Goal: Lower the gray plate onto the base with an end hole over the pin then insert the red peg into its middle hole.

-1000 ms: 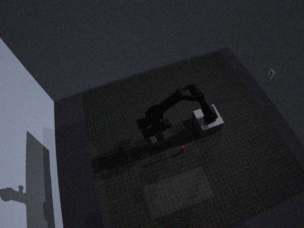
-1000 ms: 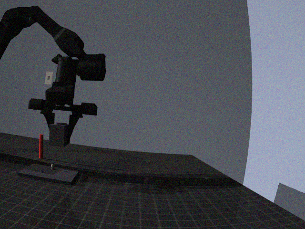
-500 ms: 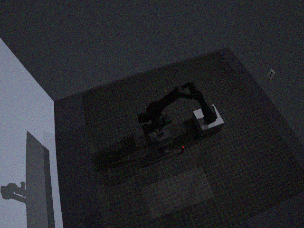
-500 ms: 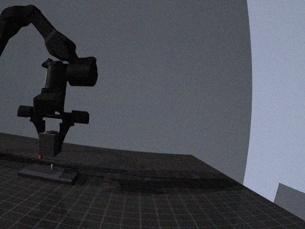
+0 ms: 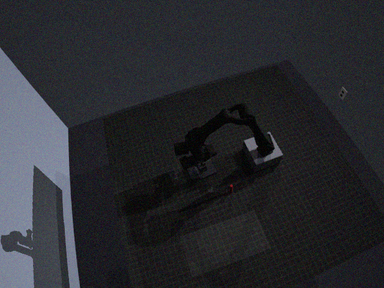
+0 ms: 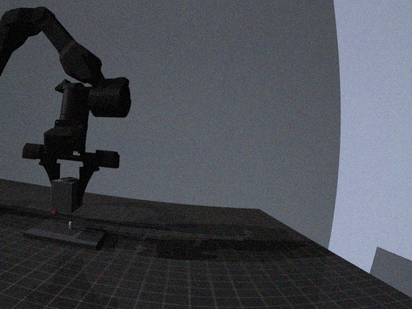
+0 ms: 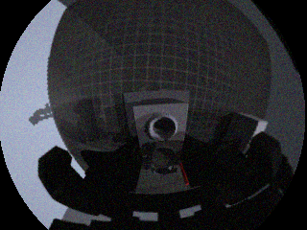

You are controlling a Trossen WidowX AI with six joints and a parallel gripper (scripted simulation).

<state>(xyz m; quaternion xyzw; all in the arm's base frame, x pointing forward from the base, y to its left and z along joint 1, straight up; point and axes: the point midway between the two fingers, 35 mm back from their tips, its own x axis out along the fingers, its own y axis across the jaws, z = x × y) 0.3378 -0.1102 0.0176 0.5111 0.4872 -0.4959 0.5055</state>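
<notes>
My gripper (image 6: 66, 192) (image 7: 159, 132) is shut on the gray plate (image 6: 62, 196) (image 7: 144, 114) and holds it above the base (image 6: 49, 234) (image 7: 155, 95). In the exterior view the plate's lower edge is a little above the pale upright pin (image 6: 70, 224), with a gap between them. In the wrist view one plate hole has a bright rim; another, darker hole lies nearer the gripper. The pin cannot be made out there. The red peg (image 5: 231, 187) (image 6: 54, 212) (image 7: 185, 176) stands apart from the gripper, mostly hidden behind the plate in the exterior view.
The arm stands on a white-topped box (image 5: 251, 143). A lighter rectangular patch (image 5: 226, 245) lies on the dark gridded surface. A wall outlet (image 5: 342, 93) is far off. The scene is very dark, with broad arm shadows across the surface.
</notes>
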